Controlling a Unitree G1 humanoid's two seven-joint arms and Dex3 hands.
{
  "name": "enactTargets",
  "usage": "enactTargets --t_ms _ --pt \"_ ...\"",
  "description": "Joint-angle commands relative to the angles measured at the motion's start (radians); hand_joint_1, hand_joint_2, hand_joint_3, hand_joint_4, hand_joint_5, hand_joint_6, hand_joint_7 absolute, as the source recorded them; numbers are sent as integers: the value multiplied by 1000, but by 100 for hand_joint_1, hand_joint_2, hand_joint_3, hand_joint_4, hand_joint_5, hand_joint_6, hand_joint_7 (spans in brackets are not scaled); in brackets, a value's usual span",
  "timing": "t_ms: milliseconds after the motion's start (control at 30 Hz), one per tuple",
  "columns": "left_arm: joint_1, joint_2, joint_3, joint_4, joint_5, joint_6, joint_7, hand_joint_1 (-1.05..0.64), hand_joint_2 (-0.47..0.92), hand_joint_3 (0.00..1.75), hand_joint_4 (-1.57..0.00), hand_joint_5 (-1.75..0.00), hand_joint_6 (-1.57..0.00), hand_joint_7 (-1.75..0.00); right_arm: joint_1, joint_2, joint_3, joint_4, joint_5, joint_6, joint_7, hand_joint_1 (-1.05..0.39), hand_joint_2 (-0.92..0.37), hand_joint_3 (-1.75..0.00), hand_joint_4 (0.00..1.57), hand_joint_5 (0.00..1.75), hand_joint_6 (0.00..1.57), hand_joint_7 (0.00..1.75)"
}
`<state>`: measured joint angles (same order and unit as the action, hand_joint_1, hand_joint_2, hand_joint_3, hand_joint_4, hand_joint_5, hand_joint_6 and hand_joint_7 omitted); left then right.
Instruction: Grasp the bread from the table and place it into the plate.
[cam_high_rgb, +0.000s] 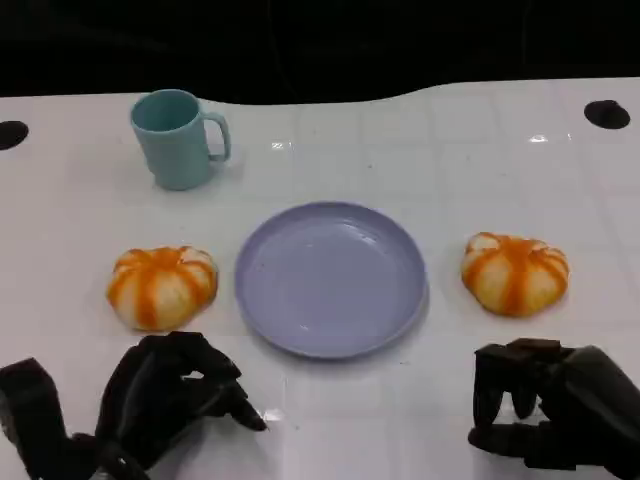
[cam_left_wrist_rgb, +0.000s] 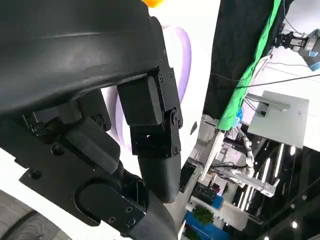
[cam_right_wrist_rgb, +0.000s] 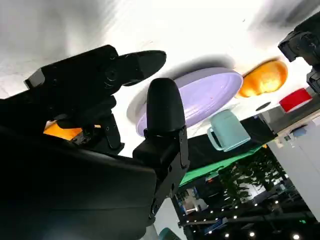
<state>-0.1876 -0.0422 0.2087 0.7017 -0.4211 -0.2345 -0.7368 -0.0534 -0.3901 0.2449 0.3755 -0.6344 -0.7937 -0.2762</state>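
Flanking one plate (cam_high_rgb: 332, 335), two breads (cam_high_rgb: 161, 286) (cam_high_rgb: 514, 272), one mug (cam_high_rgb: 178, 138).

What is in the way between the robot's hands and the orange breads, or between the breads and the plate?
Nothing visible. Bare table lies between the left hand and left bread, the right hand and right bread, and each bread and the plate.

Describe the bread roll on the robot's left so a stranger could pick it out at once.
Start at the lavender plate in the middle of the white table. On the side with the teal mug lies the left bread roll, orange-striped. Unlike its twin, the right bread roll, it lies in front of the mug, just beyond the left robot hand.
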Motion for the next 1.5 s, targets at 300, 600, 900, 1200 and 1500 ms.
enactTargets --t_ms 300,600,900,1200,1500 --pt "-2 18 7 -1 1 -2 3 -105 65 0 -157 -62 -157 -39 10 -25 -28 -58 16 11 8 -38 -85 -4 48 158 42 137" --pt "-8 20 6 9 5 -9 2 -105 66 0 -157 -61 -157 -39 20 -42 -68 -127 7 20 4 -39 -87 0 46 122 47 93" --pt "-12 18 8 21 2 -16 -5 -105 66 0 -157 -61 -157 -38 24 -61 -117 -195 9 44 14 -39 -89 0 41 69 59 30" --pt "-12 15 7 15 -3 2 3 -105 65 0 -157 -61 -157 -37 21 -88 -150 -264 -28 118 26 -42 -89 0 37 28 53 1" --pt "-18 12 9 29 -8 1 -5 -105 65 0 -157 -60 -157 -36 0 -123 -151 -341 -84 257 116 -44 -88 0 16 13 29 0"
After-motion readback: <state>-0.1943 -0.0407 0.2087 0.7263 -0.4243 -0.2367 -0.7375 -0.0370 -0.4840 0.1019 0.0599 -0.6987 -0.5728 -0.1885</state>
